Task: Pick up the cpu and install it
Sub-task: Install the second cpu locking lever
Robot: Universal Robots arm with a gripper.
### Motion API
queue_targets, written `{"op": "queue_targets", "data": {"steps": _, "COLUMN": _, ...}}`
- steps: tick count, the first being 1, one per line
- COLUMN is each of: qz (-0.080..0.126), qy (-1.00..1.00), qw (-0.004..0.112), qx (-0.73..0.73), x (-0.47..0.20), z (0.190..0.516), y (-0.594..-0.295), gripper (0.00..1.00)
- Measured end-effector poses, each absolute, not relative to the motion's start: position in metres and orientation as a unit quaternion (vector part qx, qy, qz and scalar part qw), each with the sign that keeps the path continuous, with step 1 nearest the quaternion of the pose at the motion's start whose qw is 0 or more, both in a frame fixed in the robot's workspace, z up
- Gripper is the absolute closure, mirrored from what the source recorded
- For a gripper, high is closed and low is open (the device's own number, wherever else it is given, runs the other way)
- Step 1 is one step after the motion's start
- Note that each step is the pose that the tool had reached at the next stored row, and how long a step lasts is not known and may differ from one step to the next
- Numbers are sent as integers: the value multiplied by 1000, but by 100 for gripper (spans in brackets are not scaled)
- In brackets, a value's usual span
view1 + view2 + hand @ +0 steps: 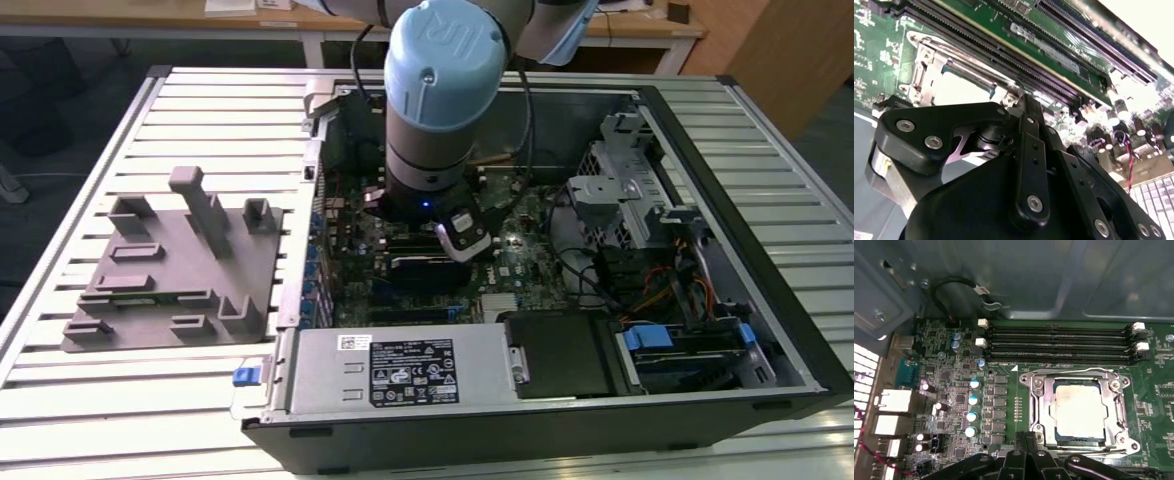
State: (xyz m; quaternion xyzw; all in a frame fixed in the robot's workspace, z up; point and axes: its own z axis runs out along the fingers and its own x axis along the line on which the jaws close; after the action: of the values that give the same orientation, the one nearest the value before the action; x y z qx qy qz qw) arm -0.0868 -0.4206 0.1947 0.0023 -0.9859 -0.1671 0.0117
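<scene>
Small square cpu [1077, 411] with pale silver top plate: seated inside the square metal-framed socket [1036, 410] on the green motherboard [1004, 390]. Black gripper [1026, 440]: just beside the socket, jaws drawn together, grasping nothing. Grey moulded tray [174, 265]: on the slatted surface [80, 400].

One computer case [747, 330] lies open on one table [80, 400]. One grey tray [174, 270] is beside it. Inside: one cpu [1078, 410], one socket [1036, 405], several memory slots [1059, 342] and one power supply [400, 370].
</scene>
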Motion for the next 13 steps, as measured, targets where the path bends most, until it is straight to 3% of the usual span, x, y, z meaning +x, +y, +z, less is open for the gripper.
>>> {"op": "queue_targets", "data": {"steps": 13, "qz": -167, "qy": -986, "qw": 11, "qx": 2, "x": -87, "z": 204, "y": -421, "gripper": 89}}
